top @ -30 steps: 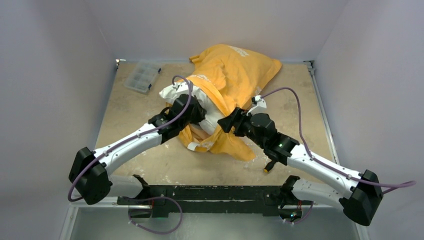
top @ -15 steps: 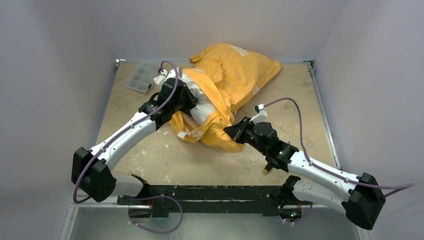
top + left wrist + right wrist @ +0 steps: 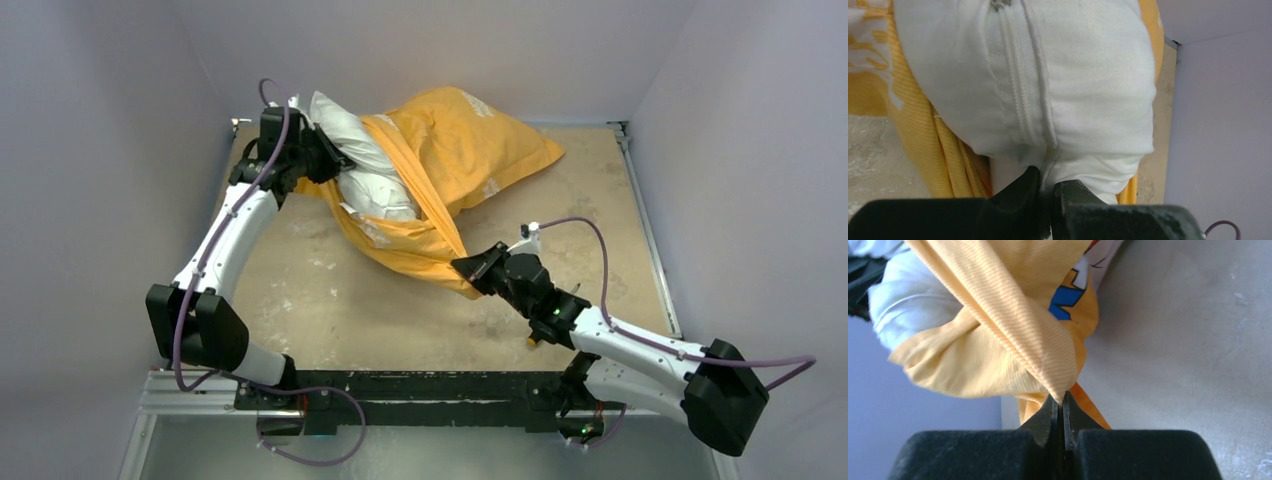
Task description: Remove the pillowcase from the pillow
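The orange-yellow pillowcase lies at the back of the table, stretched in a band toward the front. The white pillow bulges out of its open left end. My left gripper is at the back left, shut on a fold of the pillow beside its zipper, with the pillowcase bunched behind; the left gripper pinches white cloth. My right gripper is shut on the pillowcase's near edge. In the right wrist view the right gripper nips a peak of the pillowcase, with the pillow beyond.
The tan table is closed in by pale walls on the left, back and right. A small orange-tipped tool lies under my right forearm. The black rail runs along the near edge.
My left gripper has hauled the pillow's end up toward the back left corner. My right gripper shut on the pillowcase's edge. More white pillow shows.
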Robot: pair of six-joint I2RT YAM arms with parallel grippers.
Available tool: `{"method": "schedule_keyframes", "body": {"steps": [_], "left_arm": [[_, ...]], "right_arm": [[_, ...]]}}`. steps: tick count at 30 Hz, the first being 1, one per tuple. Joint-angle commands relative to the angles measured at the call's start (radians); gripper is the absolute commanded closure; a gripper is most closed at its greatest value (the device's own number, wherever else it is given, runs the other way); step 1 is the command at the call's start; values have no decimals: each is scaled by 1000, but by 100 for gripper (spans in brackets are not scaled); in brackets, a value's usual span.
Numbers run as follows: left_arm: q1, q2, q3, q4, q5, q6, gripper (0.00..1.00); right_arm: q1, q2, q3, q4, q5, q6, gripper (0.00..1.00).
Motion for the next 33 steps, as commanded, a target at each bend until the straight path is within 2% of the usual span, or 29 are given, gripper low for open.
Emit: {"method": "schedule_keyframes", "body": {"steps": [1,7,9,11,13,15,18,23,29,33], "left_arm": [[74,-22,83,136,92,34,100],[79,-108,-7,188,290,-4,100],[79,-148,-35,205,320,-12,100],[83,-165,-16,155,304,25,100],[120,-170,29,103,269,53,100],[185,-172,49,100,298,39,100],[293,-178,42,149,377,-39,100],[379,-174,7,241,470,-146,100],[389,-207,-19,254,532,-138,100],[366,-277,-117,255,568,-112,100]], "right_arm": [[-1,10,-17,-143,111,135,100],[-1,100,16,-134,157,173,100],[-1,144,39,-131,159,162,100],[-1,174,54,-135,165,151,100],[-1,184,59,-140,171,150,100],[-1,185,59,-145,177,158,100],[-2,184,60,-167,194,184,100],[-5,146,42,-230,236,247,100],[-10,72,22,-276,270,280,100],[-10,70,61,-226,266,164,90]]}}
